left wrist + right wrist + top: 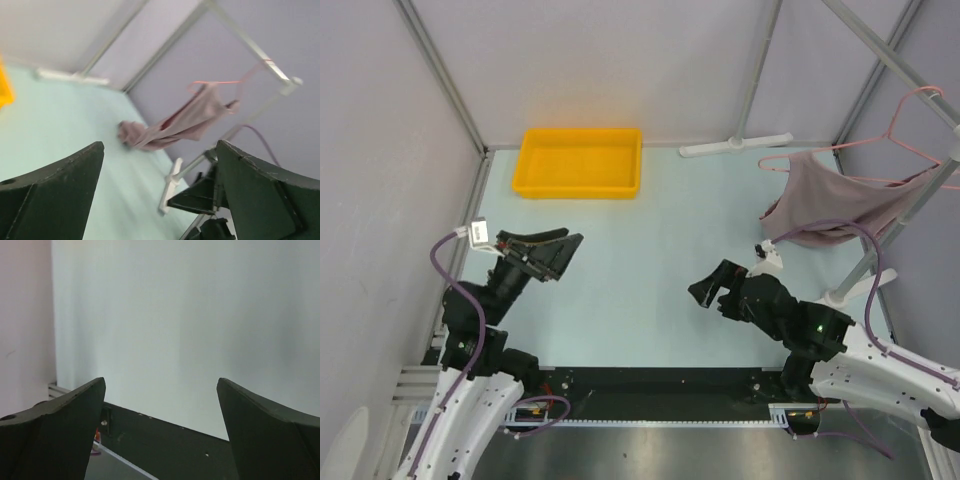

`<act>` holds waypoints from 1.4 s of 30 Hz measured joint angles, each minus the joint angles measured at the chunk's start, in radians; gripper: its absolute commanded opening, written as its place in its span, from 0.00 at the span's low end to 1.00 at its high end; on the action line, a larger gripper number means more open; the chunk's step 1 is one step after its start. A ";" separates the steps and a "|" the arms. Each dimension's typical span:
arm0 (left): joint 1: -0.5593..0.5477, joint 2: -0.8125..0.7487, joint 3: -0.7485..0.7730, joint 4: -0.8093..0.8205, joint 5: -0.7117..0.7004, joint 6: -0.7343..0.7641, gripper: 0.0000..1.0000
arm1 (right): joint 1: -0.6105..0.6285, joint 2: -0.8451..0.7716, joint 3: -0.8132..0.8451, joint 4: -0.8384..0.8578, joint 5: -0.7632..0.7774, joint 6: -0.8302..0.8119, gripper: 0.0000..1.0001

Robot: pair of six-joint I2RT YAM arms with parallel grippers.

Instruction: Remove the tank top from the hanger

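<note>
The tank top [840, 205] hangs at the far right of the workspace, ahead of the right gripper [712, 293] and off to its right, well apart from it. Seen from the left gripper [565, 256] it lies right across the desk. It is draped on the pink wire hanger [912, 132], whose hook catches the sloping top bar of a grey clothes rack [920, 195].

The hanger sits tilted, so the mauve fabric sags in a long slack fold toward the desk. In the left wrist view the tank top [185, 122] bunches at its low end close to the surface, though contact cannot be confirmed. The hanger [215, 82] shows there as a thin pink line above the cloth. Hung this way the straps are probably looped over the wire shoulders, so they would need sliding off sideways rather than pulling down.

Both grippers are empty with their fingers spread wide apart. The left gripper [159, 150] points across toward the garment. The right gripper [161, 382] faces away from it, its camera showing mostly bare desk and the dark strip at the near edge. Neither touches anything, which suits a start pose ahead of the reach.

The desk [650, 230] is a smooth pale mint sheet. A yellow tray [580, 162] sits at its far edge, well beyond the left gripper. Plain grey-lilac panels in metal framing wall in the cell.
</note>
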 measured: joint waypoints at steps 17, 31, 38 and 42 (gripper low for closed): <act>0.006 0.232 0.005 -0.281 0.281 -0.002 0.99 | 0.000 -0.251 0.199 -0.356 0.120 -0.109 1.00; -0.106 0.391 0.188 -0.188 0.308 0.063 0.98 | 0.000 -0.010 0.697 -0.473 0.290 -0.336 1.00; -0.501 0.756 0.692 -0.168 0.169 0.378 0.95 | -0.003 0.184 1.021 -0.592 0.443 -0.395 0.99; -0.554 0.952 0.915 -0.130 0.158 0.596 0.96 | -0.034 0.280 1.146 -0.683 0.508 -0.420 1.00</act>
